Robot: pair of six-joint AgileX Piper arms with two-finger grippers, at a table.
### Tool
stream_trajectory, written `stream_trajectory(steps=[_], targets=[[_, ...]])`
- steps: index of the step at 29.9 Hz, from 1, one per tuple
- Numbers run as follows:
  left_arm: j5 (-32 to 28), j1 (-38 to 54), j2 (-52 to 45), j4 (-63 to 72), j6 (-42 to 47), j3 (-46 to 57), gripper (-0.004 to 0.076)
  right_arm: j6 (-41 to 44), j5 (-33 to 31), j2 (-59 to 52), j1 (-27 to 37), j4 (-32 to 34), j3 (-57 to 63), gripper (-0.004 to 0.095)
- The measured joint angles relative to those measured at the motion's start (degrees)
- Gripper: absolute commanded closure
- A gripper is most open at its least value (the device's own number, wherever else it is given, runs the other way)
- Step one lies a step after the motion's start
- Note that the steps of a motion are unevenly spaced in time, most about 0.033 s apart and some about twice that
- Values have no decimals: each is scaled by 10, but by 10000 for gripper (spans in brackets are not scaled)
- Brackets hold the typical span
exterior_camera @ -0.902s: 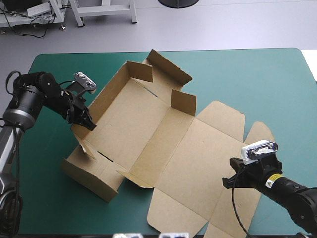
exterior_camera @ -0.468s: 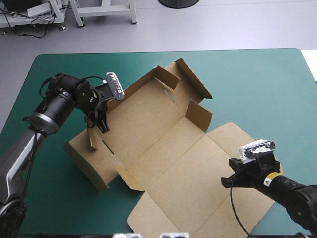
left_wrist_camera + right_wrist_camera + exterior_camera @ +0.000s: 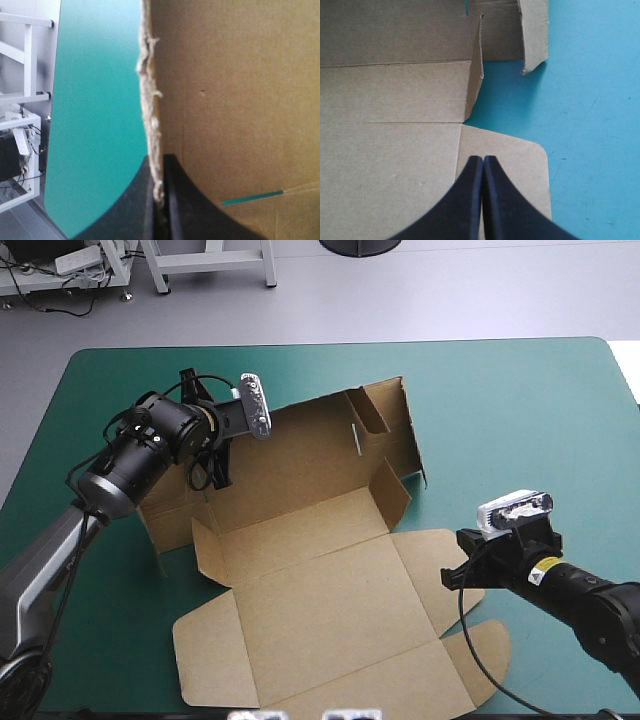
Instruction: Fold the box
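While the left gripper (image 3: 220,478) is pinching the far long wall (image 3: 300,440) of the box (image 3: 320,590), its black fingers (image 3: 187,212) are clamping all but fully together on the wall's rough upper edge, with the board between them. The box is sitting around the middle of the table (image 3: 520,400), on the teal-green cover, and it is only half shaped. The held wall is standing up, and the end wall (image 3: 400,425) is standing upright at its right end. The floor and the lid panel (image 3: 340,650) are lying flat and reaching toward the table's near edge.

The left arm is extending in from the table's left side and is hiding part of the raised wall in the high view. In the left wrist view the board is blocking everything on one side of the fingers, and bare cover and the floor beyond the table are showing on the other.

The right gripper (image 3: 450,578) is hanging over a rounded flap (image 3: 520,165) at the box's right side. Its fingers (image 3: 465,205) are pressing together into one point with nothing between them. Whether they are touching the flap I cannot tell. Ahead of them a short flap (image 3: 475,80) is standing upright.

Counting up, one box and two grippers are showing. On the box, two walls are standing and two rounded flaps are lying flat on its right side.
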State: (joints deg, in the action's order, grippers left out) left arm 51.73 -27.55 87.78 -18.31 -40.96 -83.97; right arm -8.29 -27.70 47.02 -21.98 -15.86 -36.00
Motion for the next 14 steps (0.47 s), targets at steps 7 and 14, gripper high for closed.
stream_trajectory(steps=[7, 14], targets=[[-4, -48, -13, 0, 6, 0, 729, -4, -21, 53, 0, 2, -38, 914], [-7, -75, -16, -21, 47, 6, 729, -5, -41, 87, 0, 7, -81, 914]])
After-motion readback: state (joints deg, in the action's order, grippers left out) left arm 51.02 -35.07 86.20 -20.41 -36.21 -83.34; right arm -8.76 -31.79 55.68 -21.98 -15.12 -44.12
